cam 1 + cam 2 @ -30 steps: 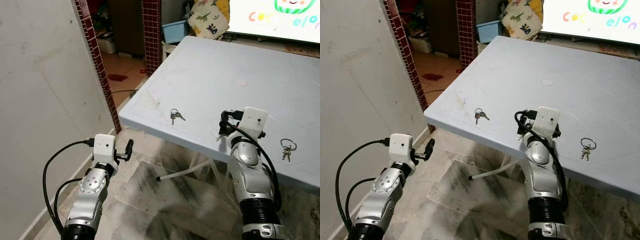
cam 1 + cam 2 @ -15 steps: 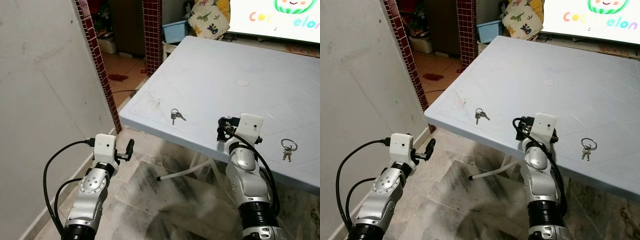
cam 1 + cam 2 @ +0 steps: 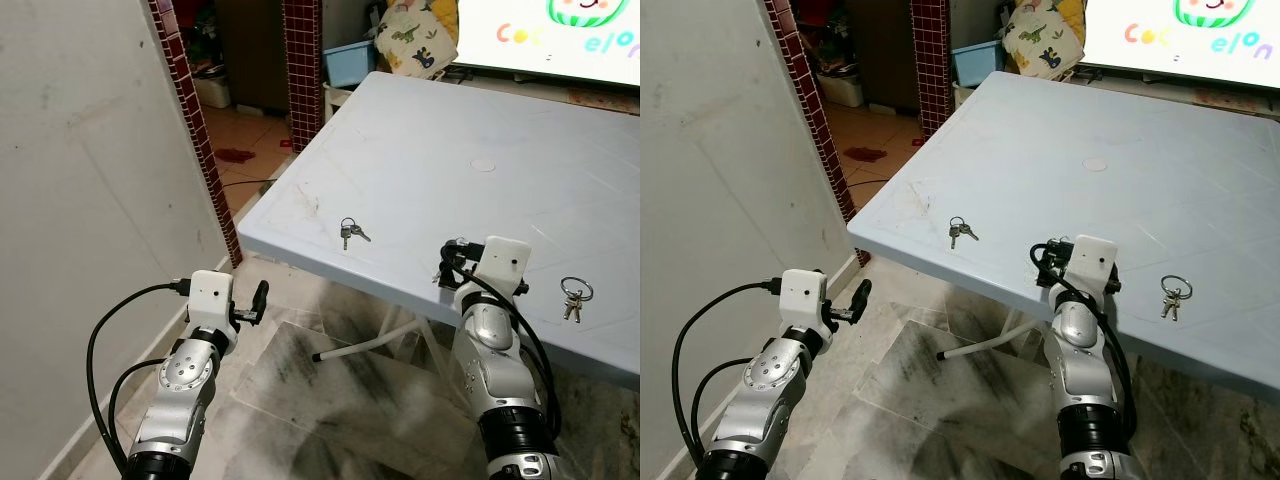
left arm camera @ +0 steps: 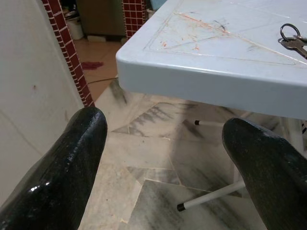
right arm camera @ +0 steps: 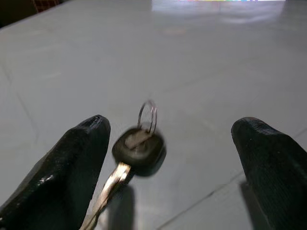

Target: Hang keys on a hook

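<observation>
Head cam, L eye: pale blue table (image 3: pixel 420 150) across upper right, near corner toward brick pillar (image 3: pixel 195 130). Small key bunch (image 3: pixel 351 232) flat on table nr front edge, ring away from the table edge, blades fanning out to the right and toward the robot. Second key bunch (image 3: pixel 573 298) flat further right, ring at the far end, keys pointing back toward the robot. Right gripper (image 3: pixel 448 262) up at table's front edge, between the two bunches, white wrist block behind it; fingers mostly hidden from this angle. Left gripper (image 3: pixel 258 297) at about table-top height over marble floor (image 3: pixel 330 390), off the table's corner, well apart from any keys. White wall (image 3: pixel 90 180) at left, bright screen w/ cartoon lettering at top right.

R eye: same scene, same layout; blue tub (image 3: pixel 980 62) and patterned cloth (image 3: pixel 1045 35) beyond table's far end.

L wrist cam: two black fingers (image 4: pixel 72 163) spread wide, nothing between. Table corner ahead and above, scuffed w/ reddish marks; small bunch's ring and blades (image 4: pixel 292 40) at picture's edge, lying flat. White table leg over marble below.

R wrist cam: fingers (image 5: pixel 72 163) apart, low over tabletop. Between them, nearer one finger, a single black-headed key (image 5: pixel 132 160): long axis slanting, silver blade running back toward the gripper beside that finger, head and thin ring at the far end, ring standing up. Blurred; can't tell if finger touches blade.
</observation>
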`<state>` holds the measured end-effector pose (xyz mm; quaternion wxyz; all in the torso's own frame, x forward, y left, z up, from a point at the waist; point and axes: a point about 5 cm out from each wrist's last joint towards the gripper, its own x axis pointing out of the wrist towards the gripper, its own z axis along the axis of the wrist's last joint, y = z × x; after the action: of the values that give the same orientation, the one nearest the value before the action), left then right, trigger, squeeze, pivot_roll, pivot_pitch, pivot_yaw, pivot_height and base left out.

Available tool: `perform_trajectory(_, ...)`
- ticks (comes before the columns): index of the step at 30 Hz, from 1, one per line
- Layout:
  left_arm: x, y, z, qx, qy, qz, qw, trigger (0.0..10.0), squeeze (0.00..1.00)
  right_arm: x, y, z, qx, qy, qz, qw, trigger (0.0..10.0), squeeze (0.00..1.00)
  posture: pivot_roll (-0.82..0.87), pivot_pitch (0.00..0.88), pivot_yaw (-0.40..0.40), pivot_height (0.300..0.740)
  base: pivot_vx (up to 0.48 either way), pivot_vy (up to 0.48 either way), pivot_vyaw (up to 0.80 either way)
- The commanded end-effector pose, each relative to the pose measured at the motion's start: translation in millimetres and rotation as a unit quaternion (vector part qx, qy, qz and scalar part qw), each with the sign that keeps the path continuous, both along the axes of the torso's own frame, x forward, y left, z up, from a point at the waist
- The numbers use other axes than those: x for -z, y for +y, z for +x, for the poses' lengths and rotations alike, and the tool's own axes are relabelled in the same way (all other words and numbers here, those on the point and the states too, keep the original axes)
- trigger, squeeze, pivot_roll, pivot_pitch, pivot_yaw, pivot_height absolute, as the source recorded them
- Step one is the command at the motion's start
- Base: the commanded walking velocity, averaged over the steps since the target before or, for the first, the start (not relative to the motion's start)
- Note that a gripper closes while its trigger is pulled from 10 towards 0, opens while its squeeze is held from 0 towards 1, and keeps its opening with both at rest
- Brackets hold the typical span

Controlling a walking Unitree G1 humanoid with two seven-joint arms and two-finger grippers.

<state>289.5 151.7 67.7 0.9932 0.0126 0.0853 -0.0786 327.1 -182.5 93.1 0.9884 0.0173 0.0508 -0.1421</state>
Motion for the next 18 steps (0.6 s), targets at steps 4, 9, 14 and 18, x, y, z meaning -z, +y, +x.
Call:
perform_trajectory(4,-2,2.0,-1.1,0.005,-0.004,0.011,1.0,10.0,0.0,-4,-0.5,8.2,-0.011,-0.005,-0.004,1.0,10.0,0.0,-0.05,0.037,0.073,0.74,0.0,0.0,0.0)
perform_trajectory(9,-4,0.7,-0.5,0.006,-0.007,0.011,1.0,10.0,0.0,-7,-4.5,13.6,-0.016,-0.008,-0.019,1.0,10.0,0.0,-0.04,0.039,0.076,0.74,0.0,0.0,0.0)
perform_trajectory(14,-4,2.1,-0.7,0.006,-0.008,0.014,1.0,10.0,0.0,-8,-7.2,17.4,-0.017,-0.01,-0.025,0.999,10.0,0.0,-0.03,0.041,0.079,0.74,0.0,0.0,0.0)
perform_trajectory(18,-4,3.1,-1.8,0.005,-0.008,0.015,1.0,10.0,0.0,-7,-8.4,20.1,-0.013,-0.006,-0.02,1.0,10.0,0.0,-0.02,0.042,0.081,0.74,0.0,0.0,0.0)
